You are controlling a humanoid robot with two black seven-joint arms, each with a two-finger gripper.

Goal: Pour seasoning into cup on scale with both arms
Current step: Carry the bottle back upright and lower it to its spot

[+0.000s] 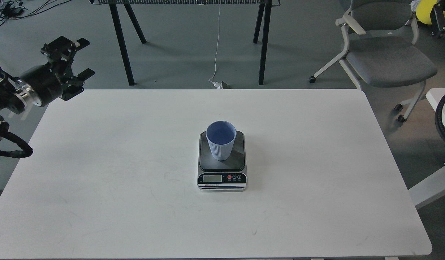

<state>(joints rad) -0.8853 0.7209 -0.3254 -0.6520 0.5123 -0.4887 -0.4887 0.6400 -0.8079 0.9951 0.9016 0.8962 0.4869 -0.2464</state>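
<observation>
The left tool [76,59] hangs off the far left corner of the tabletop [99,173], well apart from the scale [222,177], with its two black fingers spread wide and nothing between them; one finger points up and away, the other lies just above the tabletop's far edge. Behind it the left arm [38,86] runs back to the left edge of the view, a silver ring at its wrist and a black ribbed cable looping below. The right tool and the seasoning bottle show only in part, at the top right corner of the view. The scale sits near the middle of the tabletop, its silver front with the display and round buttons, one of them red, facing the robot. On its dark grey platform stands the cup [221,141], upright, light blue and ribbed, set toward the far half of the platform, its open mouth showing a blue inside; whether anything lies in it cannot be told. Beyond the scale, past the far edge of the tabletop, black table legs [121,43] stand on the grey floor, and to the far right of the scale a grey office chair [385,57] stands on the floor.
</observation>
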